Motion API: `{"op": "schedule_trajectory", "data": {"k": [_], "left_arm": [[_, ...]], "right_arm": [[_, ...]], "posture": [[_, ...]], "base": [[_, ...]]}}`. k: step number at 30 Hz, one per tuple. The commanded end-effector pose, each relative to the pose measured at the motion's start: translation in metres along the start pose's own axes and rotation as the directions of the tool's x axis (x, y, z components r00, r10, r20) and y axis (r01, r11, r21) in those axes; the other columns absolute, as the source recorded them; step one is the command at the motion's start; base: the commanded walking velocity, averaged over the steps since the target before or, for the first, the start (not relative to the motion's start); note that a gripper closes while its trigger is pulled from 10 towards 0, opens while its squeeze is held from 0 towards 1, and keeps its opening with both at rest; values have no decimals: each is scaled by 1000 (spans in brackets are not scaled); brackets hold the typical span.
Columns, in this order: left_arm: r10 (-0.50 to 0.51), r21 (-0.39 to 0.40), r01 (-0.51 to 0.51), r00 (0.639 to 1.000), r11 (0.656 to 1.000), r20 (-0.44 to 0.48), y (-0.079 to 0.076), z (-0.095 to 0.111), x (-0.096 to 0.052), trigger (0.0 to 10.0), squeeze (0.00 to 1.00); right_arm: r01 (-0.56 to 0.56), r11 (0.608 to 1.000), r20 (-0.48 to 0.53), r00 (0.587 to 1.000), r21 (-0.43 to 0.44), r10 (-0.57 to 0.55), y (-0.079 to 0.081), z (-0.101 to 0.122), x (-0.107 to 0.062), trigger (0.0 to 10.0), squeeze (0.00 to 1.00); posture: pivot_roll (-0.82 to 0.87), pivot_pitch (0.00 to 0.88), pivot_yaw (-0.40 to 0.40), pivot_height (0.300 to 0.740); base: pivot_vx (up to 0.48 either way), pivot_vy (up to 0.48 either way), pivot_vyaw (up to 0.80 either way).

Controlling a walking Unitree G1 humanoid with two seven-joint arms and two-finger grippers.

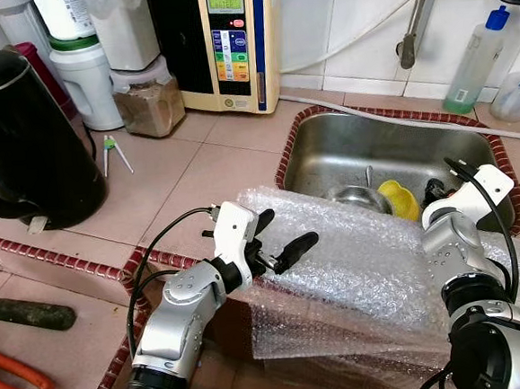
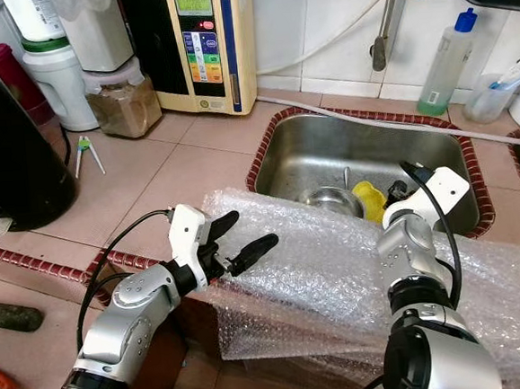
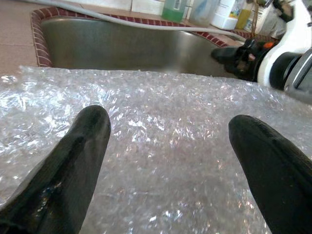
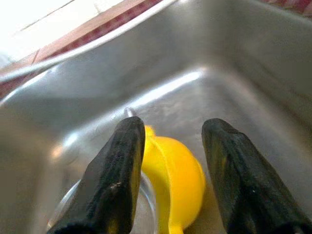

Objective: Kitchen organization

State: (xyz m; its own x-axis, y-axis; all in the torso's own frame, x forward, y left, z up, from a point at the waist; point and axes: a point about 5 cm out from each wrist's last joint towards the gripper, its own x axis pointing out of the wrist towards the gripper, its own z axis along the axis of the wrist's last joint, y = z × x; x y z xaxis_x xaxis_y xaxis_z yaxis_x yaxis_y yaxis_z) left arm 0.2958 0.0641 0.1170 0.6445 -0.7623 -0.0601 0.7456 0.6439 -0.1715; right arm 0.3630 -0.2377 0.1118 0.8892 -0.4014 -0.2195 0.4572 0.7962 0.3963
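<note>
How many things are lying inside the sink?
2: a yellow cup and a steel bowl beside it, both on the sink floor. The bubble wrap covers the near edge, so more may be hidden.

Silver arms w/ black cables, white wrist housings, black-fingered left pincer [image 1: 285, 231]; orange mark, maybe a button

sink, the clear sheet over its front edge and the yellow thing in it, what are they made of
Sink: looks like stainless steel, brushed grey with soft reflections.
Sheet: plastic bubble wrap, clear and crinkly with rows of small air pockets; the open left gripper hovers over it.
Yellow thing: probably moulded plastic, smooth, glossy and evenly coloured; the open right gripper points down at it.
</note>
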Motion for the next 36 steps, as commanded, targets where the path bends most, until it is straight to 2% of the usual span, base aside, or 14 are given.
{"op": "schedule_trajectory", "data": {"k": [1,3,8,11,19,22,23,24,25,26,29,33,34,36], "left_arm": [[0,30,-1,1000,1000,25,0,11,3,10000,1000],[17,34,-19,998,999,64,1,19,4,10000,1000],[61,37,-65,991,997,122,4,31,6,10000,1000],[113,57,-124,980,991,163,7,39,5,10000,1000],[267,133,-291,948,947,172,16,47,-6,10000,1000],[325,179,-348,935,920,146,22,44,-13,10000,1000],[368,206,-389,920,898,133,27,41,-19,10000,1000],[386,201,-403,915,893,121,31,38,-23,10000,529],[386,201,-403,915,893,121,31,38,-23,10000,529],[417,186,-432,902,883,115,37,34,-30,10000,0],[469,158,-482,876,862,110,43,33,-39,10000,0],[494,194,-506,862,840,109,45,34,-49,10000,0],[494,194,-506,862,840,109,45,34,-49,10000,0],[466,121,-479,877,870,121,42,31,-58,10000,0]], "right_arm": [[-60,996,-10,998,-60,59,6,-9,-4,10000,1000],[-163,983,26,986,-90,166,16,-10,-10,10000,1000],[-295,945,62,950,-140,306,27,-15,-26,10000,1000],[-370,899,95,912,-235,400,32,-14,-40,10000,1000],[-407,828,127,865,-385,485,23,-2,-67,10000,1000],[-408,819,134,859,-403,494,20,2,-75,10000,1000],[-412,808,140,851,-422,507,19,4,-80,10000,1000],[-410,801,144,847,-437,512,18,6,-84,10000,1000],[-410,801,144,847,-437,512,18,6,-84,10000,1000],[-405,793,151,843,-454,517,15,10,-90,10000,1000],[-406,779,144,839,-478,525,11,14,-99,10000,1000],[-397,770,129,845,-499,519,1,17,-112,10000,1000],[-397,770,129,845,-499,519,1,17,-112,10000,1000],[-383,750,139,838,-538,528,-6,23,-124,10000,1000]], "posture": [[4,74,40,740],[3,73,39,740],[-3,73,39,740],[-9,71,39,740],[-17,63,37,740],[-23,60,36,740],[-23,60,36,740],[-28,58,36,740],[-28,58,36,740],[-28,58,36,740],[-35,57,44,740],[-33,54,44,740],[-33,54,44,740],[-33,50,49,740]], "base": [[0,0,0],[0,0,0],[0,0,0],[0,0,0],[0,0,0],[0,0,0],[0,0,0],[0,0,0],[0,0,0],[0,0,0],[0,0,0],[0,0,0],[0,0,0],[0,0,0]]}}
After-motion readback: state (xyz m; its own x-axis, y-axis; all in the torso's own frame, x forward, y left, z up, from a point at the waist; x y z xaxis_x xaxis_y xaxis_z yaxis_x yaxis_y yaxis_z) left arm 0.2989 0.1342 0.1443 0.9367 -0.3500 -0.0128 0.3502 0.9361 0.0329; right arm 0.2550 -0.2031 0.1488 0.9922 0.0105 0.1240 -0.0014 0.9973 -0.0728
